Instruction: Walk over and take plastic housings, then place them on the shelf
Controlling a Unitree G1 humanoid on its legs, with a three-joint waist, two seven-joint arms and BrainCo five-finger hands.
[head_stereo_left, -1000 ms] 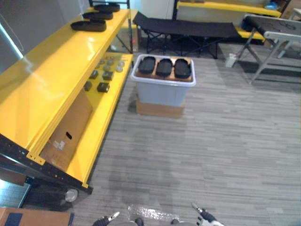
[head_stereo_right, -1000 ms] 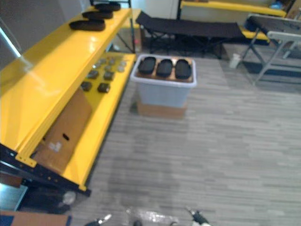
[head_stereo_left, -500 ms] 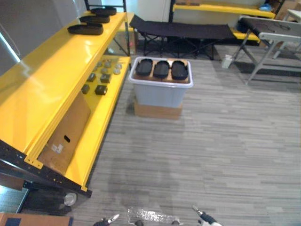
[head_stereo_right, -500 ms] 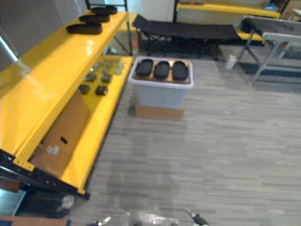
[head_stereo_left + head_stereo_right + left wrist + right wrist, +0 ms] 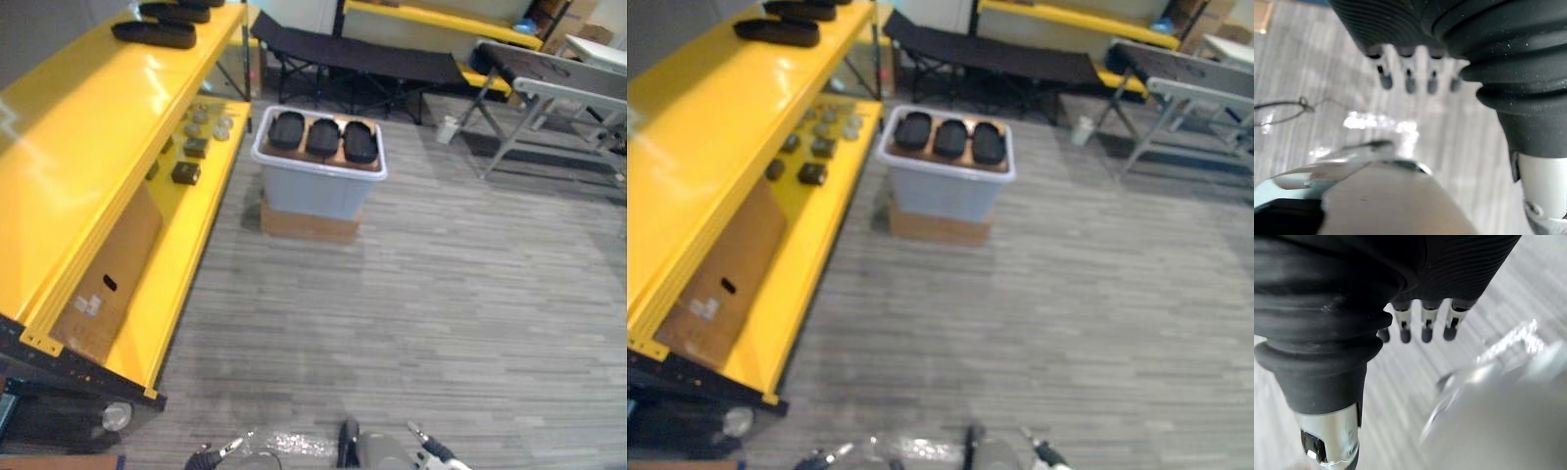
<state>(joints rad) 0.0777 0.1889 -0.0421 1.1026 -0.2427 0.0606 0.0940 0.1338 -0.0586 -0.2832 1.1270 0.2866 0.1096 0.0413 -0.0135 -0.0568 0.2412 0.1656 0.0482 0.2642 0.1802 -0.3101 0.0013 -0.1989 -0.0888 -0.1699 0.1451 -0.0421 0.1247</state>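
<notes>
Workroom with a grey plank floor and yellow shelving.

The floor (image 5: 470, 294) is grey, laid in narrow striped planks, and takes up most of the view. Along the left runs a long yellow shelf (image 5: 88, 147) on a dark frame, with pale glare on its glossy top board and a lower yellow board beneath. A grey wall (image 5: 39, 29) rises behind it. At the far end stands a black folding cot (image 5: 362, 61) on thin crossed legs, with a second yellow rack (image 5: 441, 20) behind it and a white wall (image 5: 294, 10) beside that. At the far right is a grey table (image 5: 534, 67) on angled legs. A small white cup (image 5: 448, 129) sits on the floor between cot and table.
</notes>
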